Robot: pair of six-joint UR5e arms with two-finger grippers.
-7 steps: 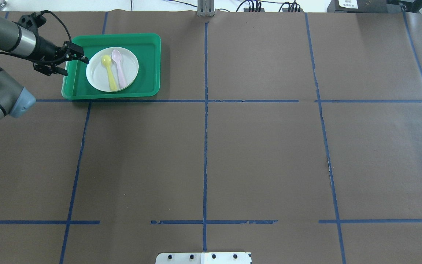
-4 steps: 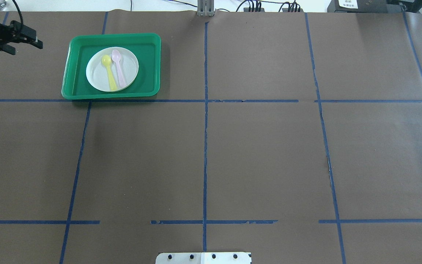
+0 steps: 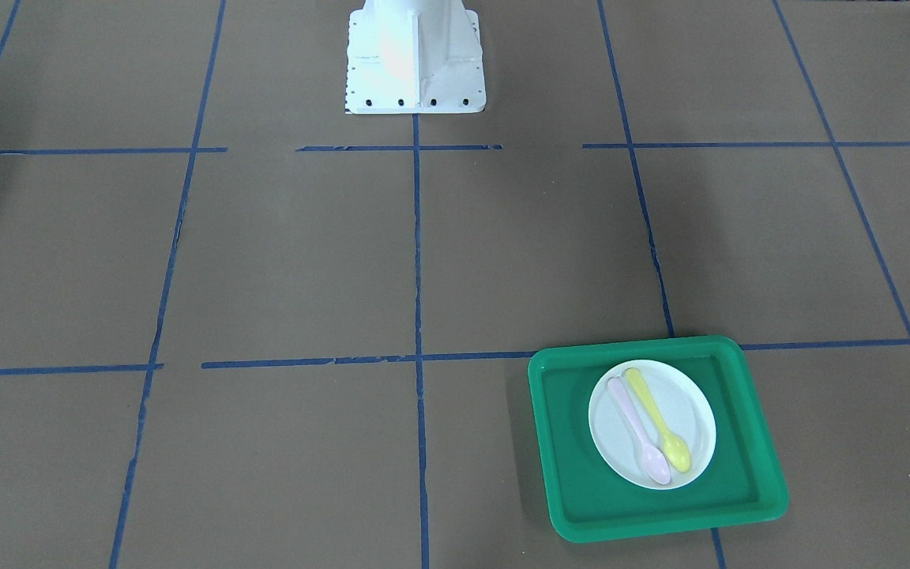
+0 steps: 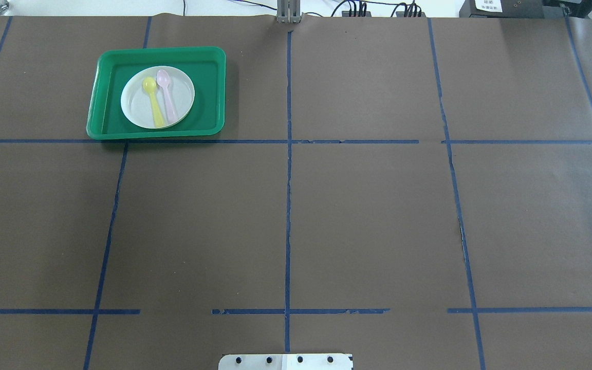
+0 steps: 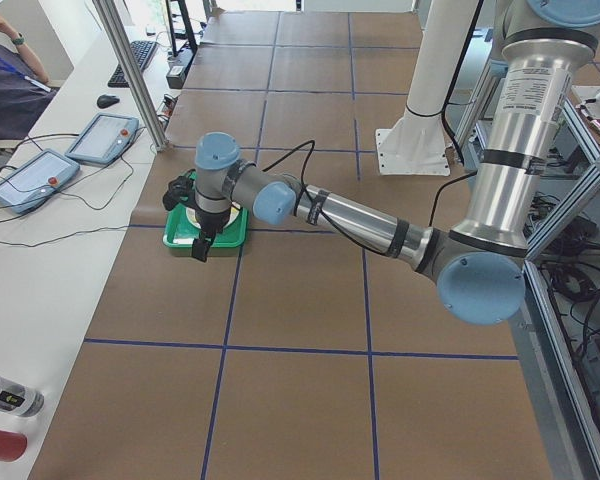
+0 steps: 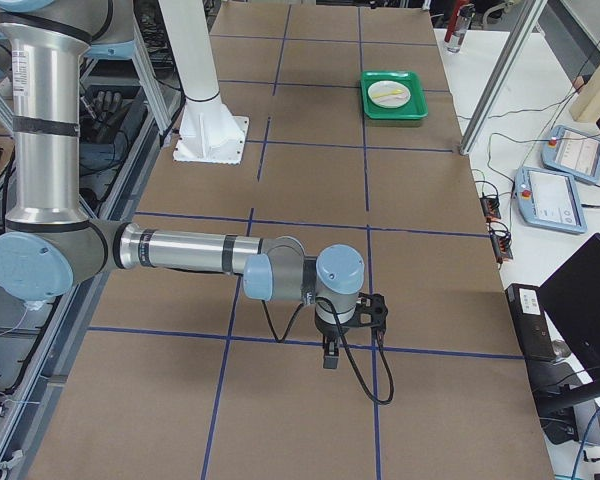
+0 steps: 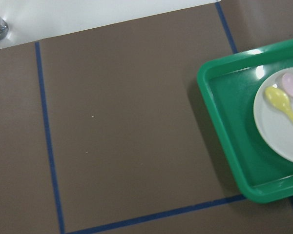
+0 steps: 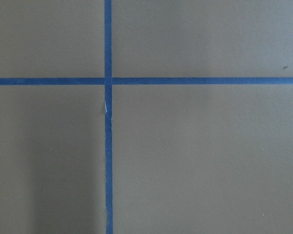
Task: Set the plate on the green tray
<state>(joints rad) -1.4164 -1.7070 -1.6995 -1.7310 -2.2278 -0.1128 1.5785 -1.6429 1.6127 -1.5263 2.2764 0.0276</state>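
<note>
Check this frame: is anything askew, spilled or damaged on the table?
Nothing serious. The plate sits flat inside the green tray, with the yellow spoon and pink spoon lying side by side on it and nothing spilled. Only the blue tape looks worn: ragged, with gaps in places.
</note>
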